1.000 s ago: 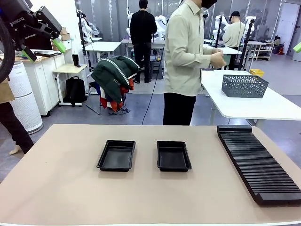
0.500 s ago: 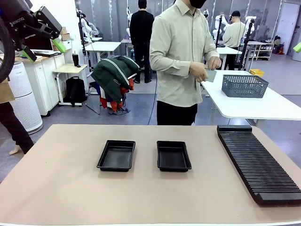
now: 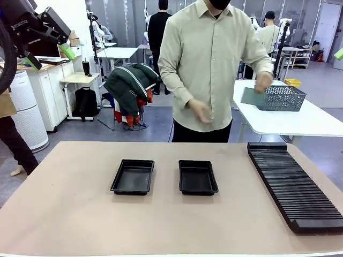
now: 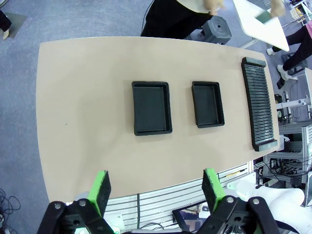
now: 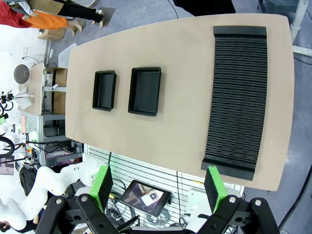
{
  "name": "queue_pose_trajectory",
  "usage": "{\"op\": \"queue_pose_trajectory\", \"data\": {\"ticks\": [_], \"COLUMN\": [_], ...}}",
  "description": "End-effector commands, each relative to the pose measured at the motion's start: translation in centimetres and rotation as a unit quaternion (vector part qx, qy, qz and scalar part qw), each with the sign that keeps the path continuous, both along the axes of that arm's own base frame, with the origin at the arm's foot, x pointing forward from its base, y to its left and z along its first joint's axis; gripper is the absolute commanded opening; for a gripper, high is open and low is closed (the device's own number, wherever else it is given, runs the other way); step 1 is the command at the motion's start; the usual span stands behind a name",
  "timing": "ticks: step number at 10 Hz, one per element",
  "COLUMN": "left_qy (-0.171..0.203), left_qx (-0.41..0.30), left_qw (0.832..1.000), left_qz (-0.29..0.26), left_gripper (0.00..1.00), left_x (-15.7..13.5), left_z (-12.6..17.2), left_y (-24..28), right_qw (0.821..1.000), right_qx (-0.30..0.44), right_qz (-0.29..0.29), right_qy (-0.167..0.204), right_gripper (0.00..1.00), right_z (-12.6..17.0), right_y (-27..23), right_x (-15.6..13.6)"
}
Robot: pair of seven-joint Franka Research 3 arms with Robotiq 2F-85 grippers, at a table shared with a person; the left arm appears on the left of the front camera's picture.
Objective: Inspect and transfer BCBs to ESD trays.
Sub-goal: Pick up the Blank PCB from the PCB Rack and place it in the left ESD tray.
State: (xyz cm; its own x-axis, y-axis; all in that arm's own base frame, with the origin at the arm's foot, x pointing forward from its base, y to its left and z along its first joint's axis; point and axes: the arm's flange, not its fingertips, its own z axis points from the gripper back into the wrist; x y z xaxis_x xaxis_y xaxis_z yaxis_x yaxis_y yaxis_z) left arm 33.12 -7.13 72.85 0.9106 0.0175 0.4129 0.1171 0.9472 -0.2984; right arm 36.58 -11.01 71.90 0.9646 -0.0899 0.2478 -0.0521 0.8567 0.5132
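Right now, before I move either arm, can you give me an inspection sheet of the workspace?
Surface: tan table, bare apart from the items below.
Job's things: left ESD tray and right ESD tray side by side at mid-table, both empty; one green BCB in the person's hand, off the table.
BCB holder: long black slotted rack along the robot's right side, slots empty.
Grippers: left gripper and right gripper open, holding nothing, high above the table.
Cables: nothing seen on the tabletop.
Surroundings: person at the far edge; grey mesh basket on a white side table behind.
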Motion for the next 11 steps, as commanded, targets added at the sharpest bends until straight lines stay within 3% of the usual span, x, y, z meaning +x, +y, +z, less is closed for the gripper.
{"op": "queue_pose_trajectory", "data": {"ticks": [1, 11], "left_qy": [0.000, 0.000], "left_qx": [0.000, 0.000], "left_qw": [1.000, 1.000], "left_qz": [0.001, 0.001], "left_gripper": [1.00, 1.00], "left_x": [0.00, 0.00], "left_z": [0.00, 0.00], "left_y": [0.05, 0.05], "right_qw": [1.000, 1.000], "right_qx": [0.001, 0.001], "right_qz": [0.003, 0.003], "right_qy": [-0.003, -0.003], "right_gripper": [1.00, 1.00], "right_z": [0.05, 0.05], "right_y": [0.03, 0.03], "right_x": [0.10, 0.10]}}
